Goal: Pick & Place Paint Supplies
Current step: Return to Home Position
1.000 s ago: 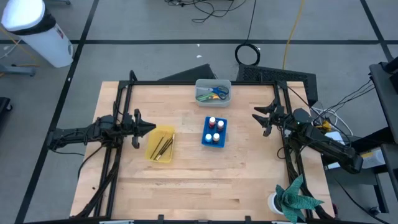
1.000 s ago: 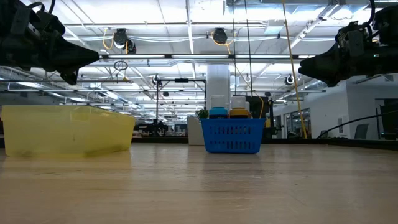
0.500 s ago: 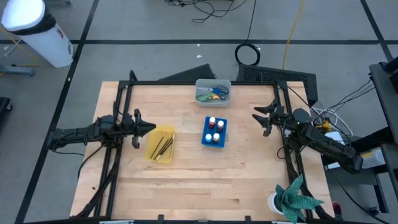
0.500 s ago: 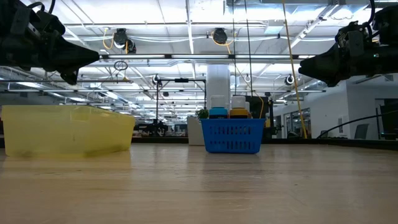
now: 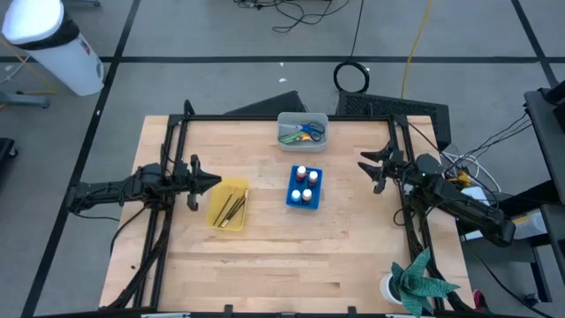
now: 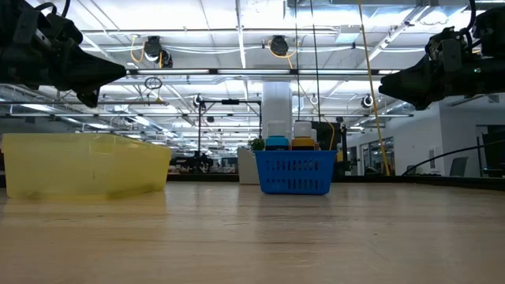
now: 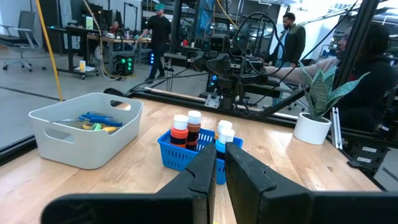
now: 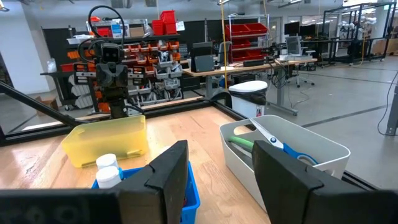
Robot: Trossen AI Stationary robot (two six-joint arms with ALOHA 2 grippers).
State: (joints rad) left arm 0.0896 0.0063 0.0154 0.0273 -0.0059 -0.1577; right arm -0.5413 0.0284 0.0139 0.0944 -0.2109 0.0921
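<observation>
Hovering over the worktop's (image 5: 265, 256) left edge, the left claw (image 5: 214, 183) points inward with its fingers drawn together to a thin slit, gripping nothing. Its tip hangs well above the far end of the yellow tray (image 5: 217, 212), not touching it.

That tray lies flat on the worktop and holds the brushes (image 5: 232, 208), a small bundle of thin dark sticks lying lengthwise along its floor.

Near the middle stands the blue basket (image 5: 291, 187), well apart from the yellow tray. Four bottles (image 5: 305, 184) stand upright inside it, packed close together; from above two caps look red and two white, and the left wrist view shows bodies of orange, brown, blue and yellow.

Beyond the basket, at the far edge of the worktop, sits the grey bin (image 5: 303, 117). The scissors (image 5: 302, 134) lie in it in a loose pile, with green, yellow and blue handles showing.

At the right edge the right claw (image 5: 366, 170) hangs in the air, facing inward toward the basket, its fingers partly open and empty.

A green plant (image 5: 422, 281) in a white pot stands at the near right corner.
</observation>
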